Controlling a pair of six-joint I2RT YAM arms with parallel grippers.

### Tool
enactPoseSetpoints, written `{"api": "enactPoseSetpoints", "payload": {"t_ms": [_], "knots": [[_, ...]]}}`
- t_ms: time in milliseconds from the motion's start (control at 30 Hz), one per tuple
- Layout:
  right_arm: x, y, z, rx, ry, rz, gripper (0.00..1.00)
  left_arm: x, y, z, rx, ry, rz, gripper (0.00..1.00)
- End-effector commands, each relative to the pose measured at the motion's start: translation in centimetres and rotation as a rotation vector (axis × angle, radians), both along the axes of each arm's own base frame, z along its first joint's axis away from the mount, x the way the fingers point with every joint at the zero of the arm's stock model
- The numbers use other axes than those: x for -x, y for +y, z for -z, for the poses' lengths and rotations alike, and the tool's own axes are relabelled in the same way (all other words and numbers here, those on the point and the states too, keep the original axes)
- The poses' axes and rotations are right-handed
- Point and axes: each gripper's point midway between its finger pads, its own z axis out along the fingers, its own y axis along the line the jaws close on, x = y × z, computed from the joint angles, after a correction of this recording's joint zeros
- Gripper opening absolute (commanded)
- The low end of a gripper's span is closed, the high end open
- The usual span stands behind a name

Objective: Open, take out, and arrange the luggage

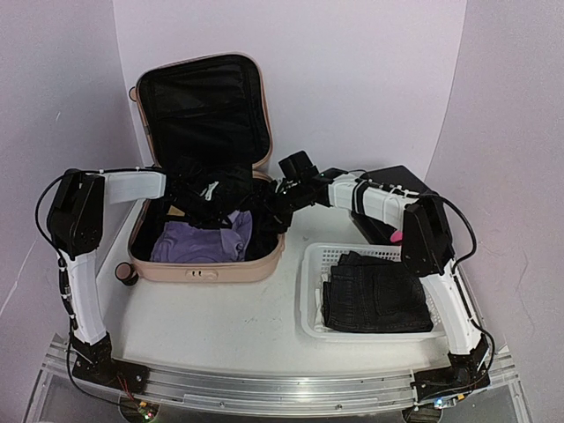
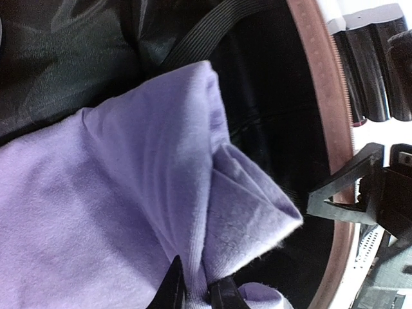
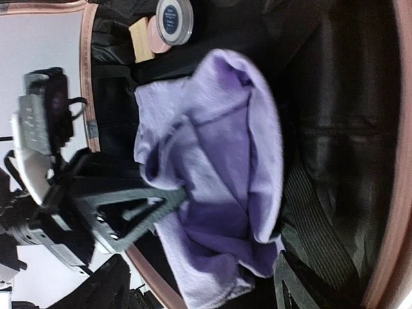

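White table (image 1: pixel 220 326), pale lilac walls bhd.

- Nearest, R side: white perforated basket (image 1: pixel 310 264) sitting on table, holding a folded dark garment (image 1: pixel 374 291).
- Just beside it, centre-left: luggage (image 1: pixel 207 264) lying open on table, pink shell facing the arms. Lid (image 1: pixel 203 106) standing upright at the back w/ black lining showing.
- Purple garment (image 1: pixel 198 242) lying bunched in the lower half.
- Both arms reaching into the luggage from opp. sides.
- L pincer (image 2: pixel 199 293) pinching a fold of the purple garment btwn its tips, jaws nearly together on the cloth.
- R pincer (image 3: pixel 203 283) standing wide open, purple cloth lying btwn its fingers. Whether either finger is touching the cloth: can't tell.
- The two pincers sitting close, facing each other across the bunched fold.
- Farther in, twd the luggage's L side: small round tin (image 3: pixel 174 16) w/ blue top, tan block (image 3: pixel 141 40) just beside it.
- Black box (image 1: pixel 401 181) sitting bhd the R arm, near the back wall.
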Motion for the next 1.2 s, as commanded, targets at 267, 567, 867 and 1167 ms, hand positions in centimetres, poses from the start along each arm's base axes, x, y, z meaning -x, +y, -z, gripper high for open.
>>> {"api": "enactPoseSetpoints", "payload": {"t_ms": [267,567,867,1167], "knots": [[-2.6,2.0,0.3,0.06,-0.102,0.095,0.92,-0.3,-2.2,-0.5,0.074,-0.004,0.015,0.26],[-2.0,-3.5,-7.6,0.125,-0.289,0.11,0.94,-0.4,-1.4,-2.4,-0.057,-0.13,-0.077,0.76],[-0.2,-7.4,-10.3,0.131,-0.305,0.117,0.95,-2.8,-4.0,0.0,-0.283,-0.208,-0.131,0.91],[0.4,-8.7,-10.4,0.141,-0.305,0.113,0.95,-4.9,-4.7,1.9,-0.37,-0.219,-0.122,0.93]]}}
